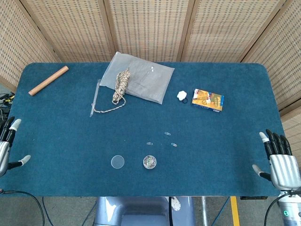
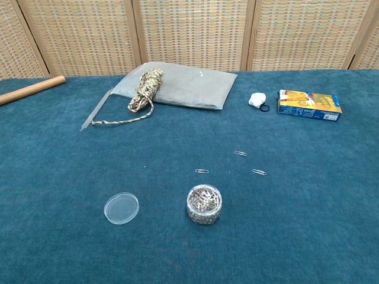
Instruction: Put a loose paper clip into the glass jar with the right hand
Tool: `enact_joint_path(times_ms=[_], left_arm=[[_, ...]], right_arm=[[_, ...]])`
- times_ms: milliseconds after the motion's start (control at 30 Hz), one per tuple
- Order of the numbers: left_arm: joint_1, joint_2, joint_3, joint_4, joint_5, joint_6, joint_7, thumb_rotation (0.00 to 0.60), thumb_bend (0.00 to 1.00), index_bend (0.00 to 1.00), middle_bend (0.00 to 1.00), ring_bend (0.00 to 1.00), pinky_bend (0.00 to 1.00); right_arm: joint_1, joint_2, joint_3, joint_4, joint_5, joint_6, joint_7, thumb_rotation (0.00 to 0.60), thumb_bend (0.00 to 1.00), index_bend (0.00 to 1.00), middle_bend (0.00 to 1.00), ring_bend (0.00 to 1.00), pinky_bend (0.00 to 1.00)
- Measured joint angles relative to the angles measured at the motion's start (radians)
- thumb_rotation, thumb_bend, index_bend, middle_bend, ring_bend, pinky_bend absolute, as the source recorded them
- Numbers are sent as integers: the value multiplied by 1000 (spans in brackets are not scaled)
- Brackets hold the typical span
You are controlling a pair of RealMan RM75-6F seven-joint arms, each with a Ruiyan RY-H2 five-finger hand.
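A grey flat plastic pouch (image 1: 139, 81) lies at twelve o'clock on the blue cloth table (image 1: 56, 132), with a coil of tan twisted rope (image 1: 121, 85) on its left end. A wooden dowel (image 1: 48, 80) sits at ten o'clock; a small white lump (image 1: 182, 95) and an orange-and-blue cardboard box (image 1: 207, 100) lie at two o'clock.

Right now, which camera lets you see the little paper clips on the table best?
The chest view. The three loose paper clips lie close and look bigger there, just beyond the glass jar. In the head view they are only tiny glints on the blue table.
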State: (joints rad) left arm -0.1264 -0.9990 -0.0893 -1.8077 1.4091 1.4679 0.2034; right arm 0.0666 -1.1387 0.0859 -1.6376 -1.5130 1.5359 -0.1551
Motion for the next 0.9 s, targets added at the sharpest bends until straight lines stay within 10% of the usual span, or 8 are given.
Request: enact_joint_path(times_ms=[200,467,900], left_arm=[[-3,-1,-2,3,-10,-6,2,600,0,0,0,0,0],[-26,-24,-14,26,-38,-36,14,600,0,0,0,0,0],[-50,-46,-34,50,-102,-74,29,600,0,0,0,0,0]], right_arm=[[7,-4,-2,2,3,-16,1,600,0,17,0,0,0],[103,-7,53,-57,49,-148,23,600,77,307,0,0,5],[471,-137,248,-133,643,-457,-193,600,326,434,0,0,21]])
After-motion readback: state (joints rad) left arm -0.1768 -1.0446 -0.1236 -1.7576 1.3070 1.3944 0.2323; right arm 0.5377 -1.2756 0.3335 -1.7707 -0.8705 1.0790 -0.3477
